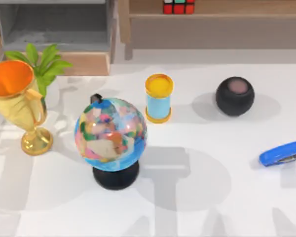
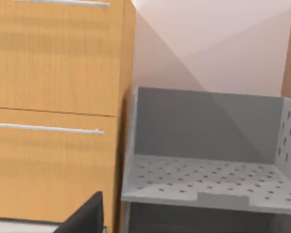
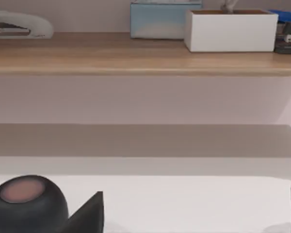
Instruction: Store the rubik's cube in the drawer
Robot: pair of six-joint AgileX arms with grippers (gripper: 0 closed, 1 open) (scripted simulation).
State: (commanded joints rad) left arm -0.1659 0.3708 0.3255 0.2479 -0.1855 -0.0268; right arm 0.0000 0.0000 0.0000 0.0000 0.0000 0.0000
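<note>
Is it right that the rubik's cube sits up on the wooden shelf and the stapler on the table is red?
Not quite. The rubik's cube is on the wooden shelf, but the top view shows the stapler on the table is blue.

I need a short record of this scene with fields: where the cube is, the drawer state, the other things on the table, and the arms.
cube: rubik's cube on the wooden shelf at the back, right of centre
drawer: drawers in view shut in the wooden cabinet; open grey shelf beside it, nothing seen in it
table middle: globe, yellow-topped blue cylinder
table left: gold trophy, green plant
table right: black ball, blue stapler
task: cube not yet stored
</note>
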